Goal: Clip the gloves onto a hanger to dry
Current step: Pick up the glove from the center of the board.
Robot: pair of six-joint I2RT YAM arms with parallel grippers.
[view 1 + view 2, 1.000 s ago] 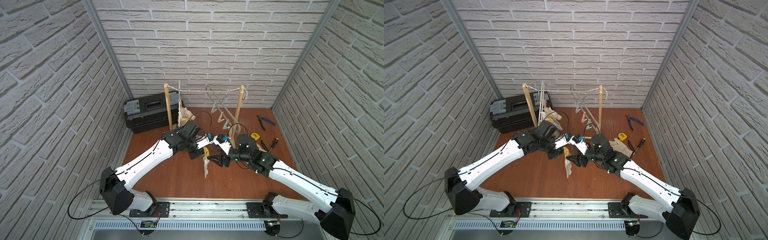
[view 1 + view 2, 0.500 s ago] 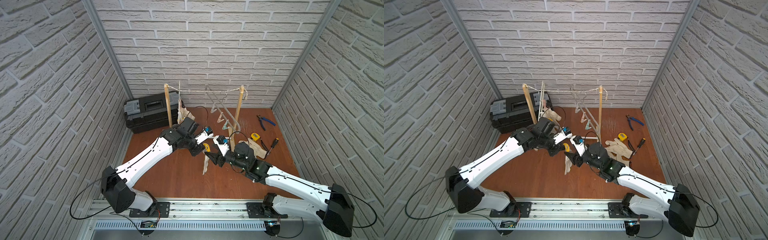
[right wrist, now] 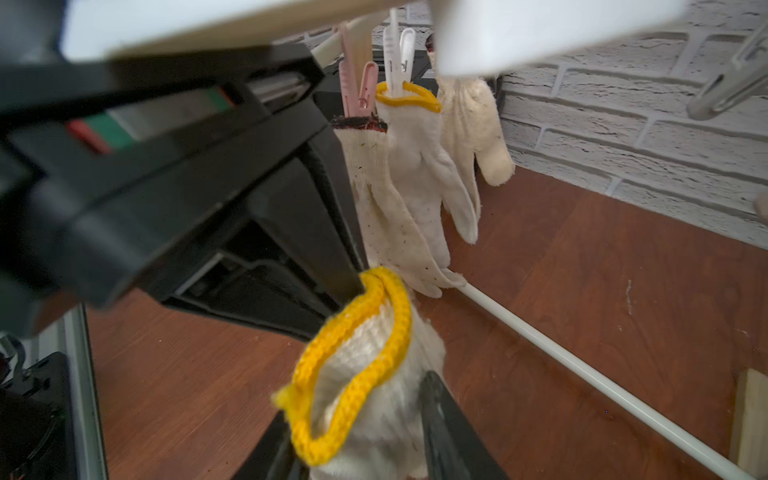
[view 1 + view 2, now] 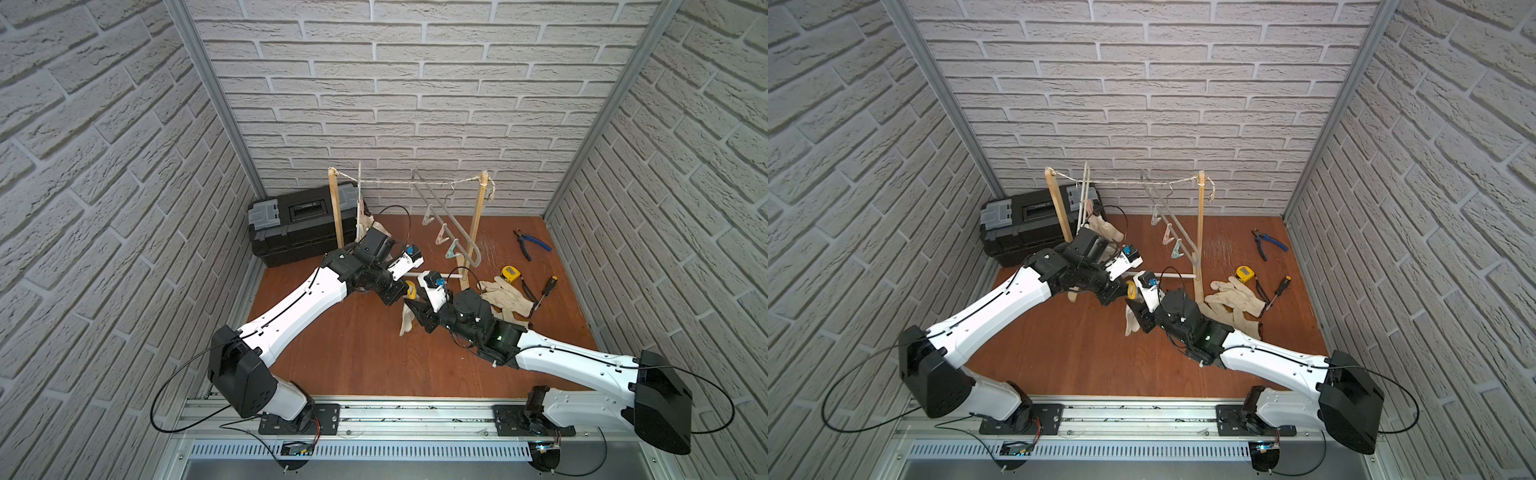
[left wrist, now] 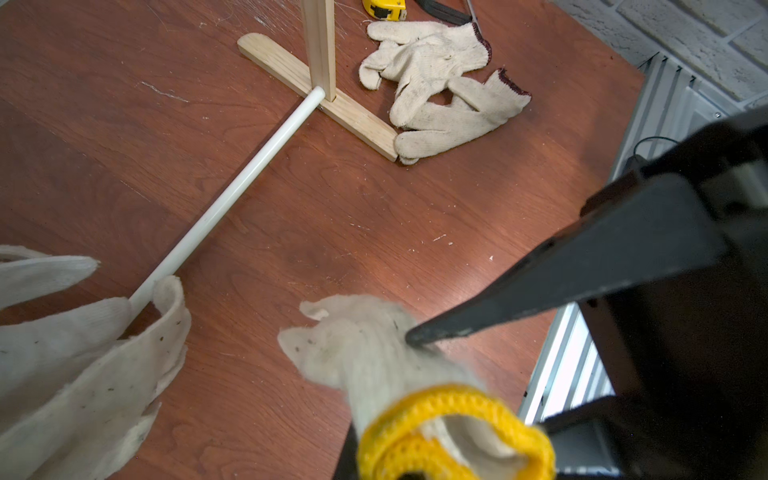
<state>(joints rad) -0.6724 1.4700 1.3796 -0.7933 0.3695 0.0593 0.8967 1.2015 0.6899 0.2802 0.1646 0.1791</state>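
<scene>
An off-white glove [image 4: 405, 322] [image 4: 1131, 324] with a yellow cuff [image 5: 453, 428] hangs above the table middle. My left gripper [image 4: 402, 292] [image 4: 1120, 296] [image 5: 415, 473] is shut on that cuff. My right gripper [image 4: 417, 316] [image 4: 1138, 319] [image 3: 365, 449] is closing on the glove [image 3: 374, 399] just under the cuff, one finger [image 3: 446, 428] on each side. Three gloves [image 3: 415, 178] hang clipped on the left hanger [image 4: 359, 195]. A grey hanger [image 4: 446, 220] with bare clips hangs on the string. Two loose gloves [image 4: 505, 297] [image 5: 432, 87] lie right of the rack.
The wooden rack's posts [image 4: 336, 212] [image 4: 473, 232] and white floor rod [image 5: 232, 195] stand just behind both grippers. A black toolbox [image 4: 297, 226] sits back left. Pliers [image 4: 532, 243], a tape measure [image 4: 510, 273] and a screwdriver [image 4: 544, 291] lie at the right.
My right gripper has shifted slightly left and toward the back, and its jaws have narrowed onto the hanging glove. The left gripper keeps its hold on the cuff and has barely moved.
</scene>
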